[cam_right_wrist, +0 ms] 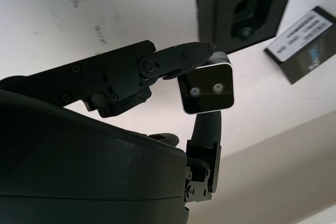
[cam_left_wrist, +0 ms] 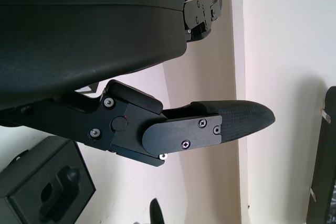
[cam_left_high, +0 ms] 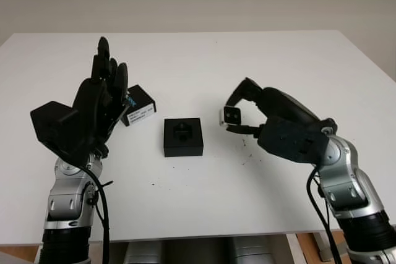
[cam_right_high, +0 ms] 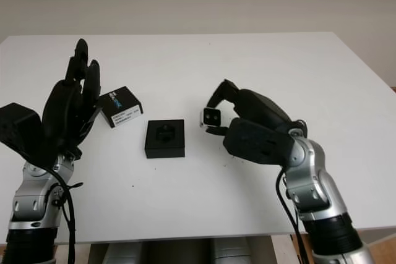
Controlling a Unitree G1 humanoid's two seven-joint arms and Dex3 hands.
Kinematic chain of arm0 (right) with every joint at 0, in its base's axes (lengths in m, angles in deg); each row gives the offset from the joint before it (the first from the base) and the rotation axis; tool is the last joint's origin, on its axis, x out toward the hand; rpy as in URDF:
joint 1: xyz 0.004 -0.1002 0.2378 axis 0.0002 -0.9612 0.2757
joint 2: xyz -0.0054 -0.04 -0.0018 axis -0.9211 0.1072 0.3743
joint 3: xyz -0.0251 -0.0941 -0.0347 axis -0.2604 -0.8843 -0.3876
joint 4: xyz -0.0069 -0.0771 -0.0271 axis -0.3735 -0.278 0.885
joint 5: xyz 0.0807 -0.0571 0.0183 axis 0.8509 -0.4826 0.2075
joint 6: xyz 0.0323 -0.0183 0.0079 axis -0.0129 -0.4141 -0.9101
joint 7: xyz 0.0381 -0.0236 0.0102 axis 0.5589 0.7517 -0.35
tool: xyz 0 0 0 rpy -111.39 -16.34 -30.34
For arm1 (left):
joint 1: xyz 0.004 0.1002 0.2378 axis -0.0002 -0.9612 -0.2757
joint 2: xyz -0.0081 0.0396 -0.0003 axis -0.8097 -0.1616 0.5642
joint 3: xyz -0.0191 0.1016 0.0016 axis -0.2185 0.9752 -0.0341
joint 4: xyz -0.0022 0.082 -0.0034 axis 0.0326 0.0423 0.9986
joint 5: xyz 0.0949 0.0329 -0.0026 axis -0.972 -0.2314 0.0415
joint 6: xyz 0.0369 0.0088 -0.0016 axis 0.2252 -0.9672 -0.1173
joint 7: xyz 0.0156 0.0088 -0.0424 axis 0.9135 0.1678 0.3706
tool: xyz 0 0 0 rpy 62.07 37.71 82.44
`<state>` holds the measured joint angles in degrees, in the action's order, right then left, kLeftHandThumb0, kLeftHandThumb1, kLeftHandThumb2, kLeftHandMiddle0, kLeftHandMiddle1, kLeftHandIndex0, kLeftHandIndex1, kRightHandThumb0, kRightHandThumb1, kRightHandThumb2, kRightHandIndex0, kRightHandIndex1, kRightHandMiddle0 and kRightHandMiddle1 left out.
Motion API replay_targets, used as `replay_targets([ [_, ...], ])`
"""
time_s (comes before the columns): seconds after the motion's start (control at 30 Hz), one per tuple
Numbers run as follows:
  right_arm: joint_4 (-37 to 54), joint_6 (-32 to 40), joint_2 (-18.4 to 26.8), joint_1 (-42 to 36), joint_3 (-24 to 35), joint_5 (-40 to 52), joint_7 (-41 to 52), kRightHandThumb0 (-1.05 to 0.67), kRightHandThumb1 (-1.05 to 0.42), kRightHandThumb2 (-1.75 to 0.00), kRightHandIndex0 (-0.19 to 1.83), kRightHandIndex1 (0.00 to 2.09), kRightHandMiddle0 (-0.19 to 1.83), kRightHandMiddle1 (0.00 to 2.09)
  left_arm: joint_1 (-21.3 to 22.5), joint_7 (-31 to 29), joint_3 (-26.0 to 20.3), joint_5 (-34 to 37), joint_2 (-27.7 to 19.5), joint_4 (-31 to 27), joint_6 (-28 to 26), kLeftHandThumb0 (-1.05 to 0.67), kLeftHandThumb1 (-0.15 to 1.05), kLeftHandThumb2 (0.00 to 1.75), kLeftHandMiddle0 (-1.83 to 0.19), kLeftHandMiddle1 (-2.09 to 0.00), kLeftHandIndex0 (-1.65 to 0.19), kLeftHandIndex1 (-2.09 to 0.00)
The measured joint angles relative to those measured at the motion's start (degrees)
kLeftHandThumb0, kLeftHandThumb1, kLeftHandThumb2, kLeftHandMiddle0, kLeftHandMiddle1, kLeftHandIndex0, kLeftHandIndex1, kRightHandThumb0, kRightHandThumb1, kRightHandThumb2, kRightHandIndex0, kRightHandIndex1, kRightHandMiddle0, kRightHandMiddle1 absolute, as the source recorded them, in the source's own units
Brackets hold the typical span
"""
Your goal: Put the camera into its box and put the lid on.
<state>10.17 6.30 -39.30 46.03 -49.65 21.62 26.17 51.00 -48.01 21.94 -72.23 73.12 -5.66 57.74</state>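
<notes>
A small silver camera [cam_left_high: 231, 115] with two lenses is pinched in my right hand [cam_right_high: 213, 118], held above the white table [cam_left_high: 260, 60] just right of the box. The black box [cam_left_high: 183, 136] sits open at the table's centre, with a shaped recess in its dark insert. Its black lid [cam_left_high: 141, 106], bearing a white label, lies to the left of the box, partly behind my left hand [cam_left_high: 106, 69]. That hand is raised upright and open, holding nothing. In the right wrist view the camera [cam_right_wrist: 206, 91] sits between fingertips with the box [cam_right_wrist: 247, 6] and lid [cam_right_wrist: 307, 51] beyond.
Small dark specks dot the table near the right hand and in front of the box. The table's near edge runs beneath both forearms. A pale wall stands behind the far edge.
</notes>
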Motion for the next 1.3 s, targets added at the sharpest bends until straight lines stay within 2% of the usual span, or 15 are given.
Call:
replay_targets([
  [0.23, -6.7, -4.9, -2.0, 5.0, -1.4, 1.3, -2.4, -0.44, -1.05, -0.19, 0.2, 0.02, 0.29, 1.71, 0.0, 0.2, 0.3, -0.2, 0.0, -0.1, -0.1, -0.8, 1.05, 0.57, 0.19, 0.0, 0.19, 0.0],
  [0.57, -18.3, -11.7, -6.3, 8.5, -3.3, 2.4, -7.1, -0.44, -1.05, -0.16, 0.1, 0.02, 0.25, 1.79, -0.1, 0.4, 0.5, -0.2, 0.0, -0.2, -0.1, -0.81, 1.05, 0.57, 0.19, 0.0, 0.19, 0.0],
  [0.97, -21.1, -10.7, -8.4, 8.8, -5.6, 1.4, -8.2, -0.45, -1.05, -0.2, 0.11, 0.05, 0.24, 1.81, -0.1, 0.5, 0.5, -0.1, 0.0, -0.5, -0.3, -0.8, 1.05, 0.57, 0.19, 0.0, 0.19, 0.0],
  [1.3, -17.7, -6.2, -8.3, 8.8, -7.8, 0.3, -2.5, -0.44, -1.05, -0.18, 0.17, 0.07, 0.27, 1.86, 0.0, 0.5, 0.8, -0.1, 0.0, -0.5, -0.3, -0.8, 1.05, 0.57, 0.19, 0.0, 0.19, 0.0],
])
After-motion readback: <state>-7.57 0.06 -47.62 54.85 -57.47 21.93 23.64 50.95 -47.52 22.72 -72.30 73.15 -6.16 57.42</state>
